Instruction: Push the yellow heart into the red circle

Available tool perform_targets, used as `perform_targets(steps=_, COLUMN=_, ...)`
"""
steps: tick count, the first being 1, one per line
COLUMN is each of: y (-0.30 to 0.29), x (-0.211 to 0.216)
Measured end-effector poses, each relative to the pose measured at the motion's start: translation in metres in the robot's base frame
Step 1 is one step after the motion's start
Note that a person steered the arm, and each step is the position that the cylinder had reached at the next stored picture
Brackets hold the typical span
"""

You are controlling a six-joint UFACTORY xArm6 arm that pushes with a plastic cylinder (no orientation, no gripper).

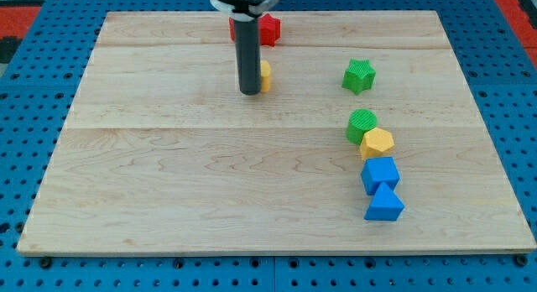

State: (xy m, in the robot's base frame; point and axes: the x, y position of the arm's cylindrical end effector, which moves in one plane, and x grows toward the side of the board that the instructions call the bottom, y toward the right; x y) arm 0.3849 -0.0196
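My tip (250, 91) rests on the wooden board in the upper middle of the view. A yellow block (265, 75) sits right against the rod's right side, mostly hidden behind it, so I cannot make out its heart shape. A red block (269, 28) lies just above it near the board's top edge, its left part covered by the rod. A short gap separates the yellow block from the red one.
A green star (359, 75) lies to the right. Below it, a green circle (362, 124), a yellow hexagon (377, 143), a blue cube (380, 174) and a blue triangle (384, 205) form a close column. The board (168, 174) lies on a blue pegboard.
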Motion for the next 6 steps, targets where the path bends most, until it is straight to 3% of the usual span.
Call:
perform_targets(steps=1, y=0.016, x=0.030)
perform_targets(steps=3, y=0.013, x=-0.049)
perform_targets(steps=4, y=-0.024, x=-0.086)
perform_targets(steps=5, y=-0.034, x=-0.097)
perform_targets(steps=6, y=-0.027, x=-0.049)
